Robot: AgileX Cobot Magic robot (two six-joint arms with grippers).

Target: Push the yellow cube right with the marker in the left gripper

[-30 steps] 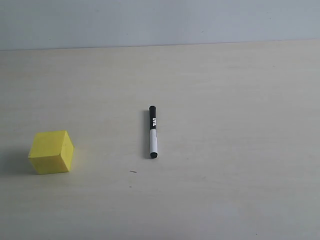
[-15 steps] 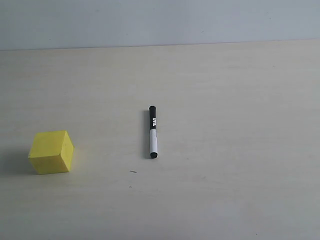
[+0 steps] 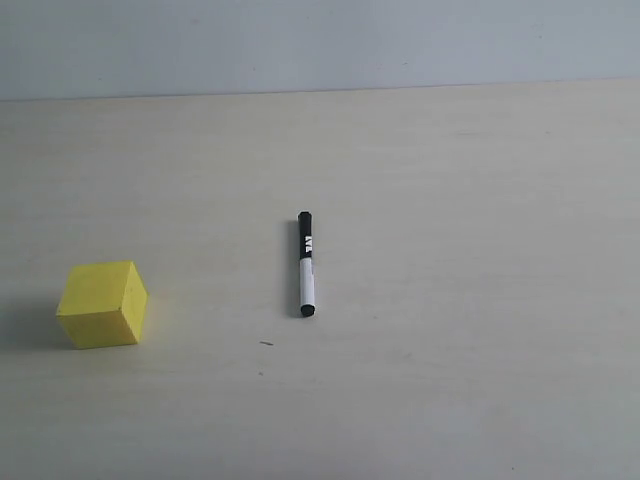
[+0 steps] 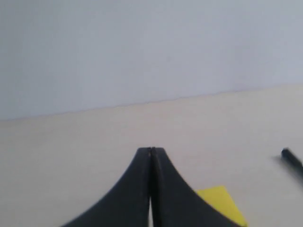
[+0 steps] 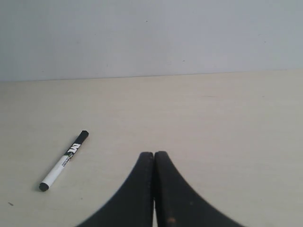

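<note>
The marker [image 3: 306, 264] lies flat on the table near the middle, black cap away from the camera, held by nothing. The yellow cube [image 3: 102, 304] rests on the table at the left. Neither arm shows in the exterior view. In the left wrist view my left gripper [image 4: 151, 150] is shut with nothing between its fingers; a corner of the yellow cube [image 4: 222, 204] shows beside it and the marker's black end [image 4: 292, 160] sits at the picture's edge. My right gripper [image 5: 154, 154] is shut and empty, with the marker [image 5: 65, 160] lying apart from it on the table.
The pale wooden table [image 3: 450, 300] runs back to a light grey wall [image 3: 320, 45]. A tiny dark speck [image 3: 266, 344] lies just in front of the marker.
</note>
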